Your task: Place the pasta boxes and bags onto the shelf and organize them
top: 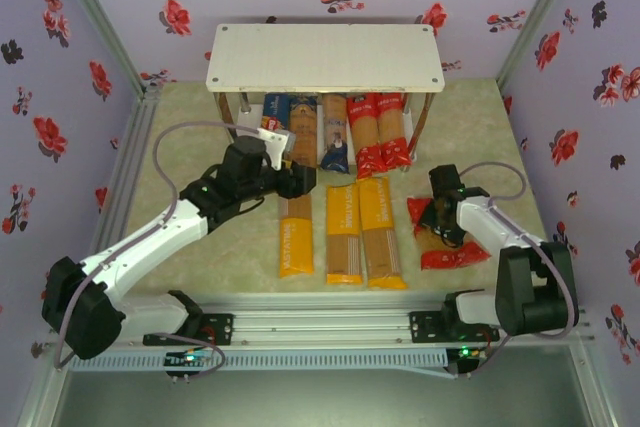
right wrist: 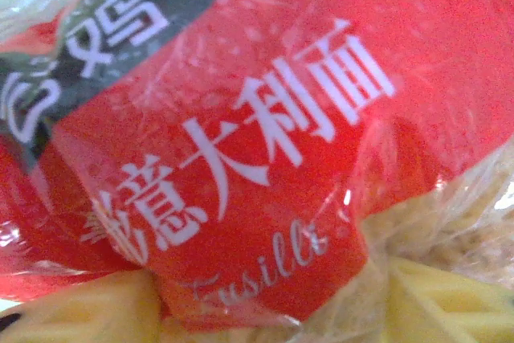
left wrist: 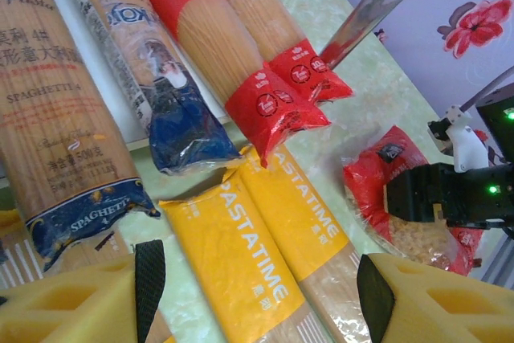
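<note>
The left gripper (top: 298, 181) hovered with its yellow foam fingers (left wrist: 72, 303) spread wide and nothing held, at the far ends of three yellow spaghetti bags (top: 343, 232) lying side by side on the table (top: 240, 257), just in front of the shelf (top: 325, 57). On the shelf's lower board, under the white top, lay two red spaghetti bags (top: 378, 132), side by side, and left of them a blue-ended spaghetti bag (top: 335, 137). The right gripper (top: 440, 219) pressed down onto the wide red fusilli bag (top: 460, 252), which lay on the table right of the yellow bags. Its fingers sat on either side of bunched plastic, but I could not tell whether they were clamped.
</note>
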Action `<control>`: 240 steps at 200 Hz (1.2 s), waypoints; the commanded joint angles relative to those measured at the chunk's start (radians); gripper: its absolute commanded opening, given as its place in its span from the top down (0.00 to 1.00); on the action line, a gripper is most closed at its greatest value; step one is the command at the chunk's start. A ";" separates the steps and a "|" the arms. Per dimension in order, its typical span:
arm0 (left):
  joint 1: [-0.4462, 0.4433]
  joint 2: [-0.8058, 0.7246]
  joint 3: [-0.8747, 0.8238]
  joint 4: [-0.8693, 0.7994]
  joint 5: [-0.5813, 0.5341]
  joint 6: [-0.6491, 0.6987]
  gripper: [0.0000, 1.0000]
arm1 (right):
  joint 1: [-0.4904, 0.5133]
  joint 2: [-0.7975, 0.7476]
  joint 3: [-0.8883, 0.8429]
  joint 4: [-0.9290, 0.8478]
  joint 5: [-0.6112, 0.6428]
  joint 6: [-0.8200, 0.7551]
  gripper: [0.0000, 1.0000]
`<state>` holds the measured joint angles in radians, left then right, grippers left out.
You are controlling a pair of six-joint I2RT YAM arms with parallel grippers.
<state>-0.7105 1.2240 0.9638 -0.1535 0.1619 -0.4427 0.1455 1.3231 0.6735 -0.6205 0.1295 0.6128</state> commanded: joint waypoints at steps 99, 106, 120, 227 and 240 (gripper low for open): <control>0.037 -0.020 -0.009 -0.060 0.015 0.017 0.36 | -0.005 -0.321 0.010 -0.203 -0.072 -0.016 1.00; 0.038 -0.022 -0.008 -0.070 0.013 0.022 0.36 | -0.005 -0.352 0.023 -0.215 -0.094 -0.022 1.00; 0.038 -0.029 -0.010 -0.100 0.004 0.030 0.37 | 0.009 -0.407 0.055 -0.259 -0.106 -0.009 1.00; 0.045 -0.178 -0.010 -0.371 -0.084 0.055 0.37 | 0.617 -0.539 0.187 -0.198 -0.005 0.418 1.00; 0.046 -0.206 -0.012 -0.396 -0.092 0.052 0.36 | 0.699 -0.477 0.210 -0.161 0.038 0.433 1.00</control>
<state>-0.6739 1.0714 0.9455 -0.4564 0.1051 -0.4122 0.7238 0.7799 0.8440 -0.9623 0.0689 0.9203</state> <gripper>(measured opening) 0.632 0.114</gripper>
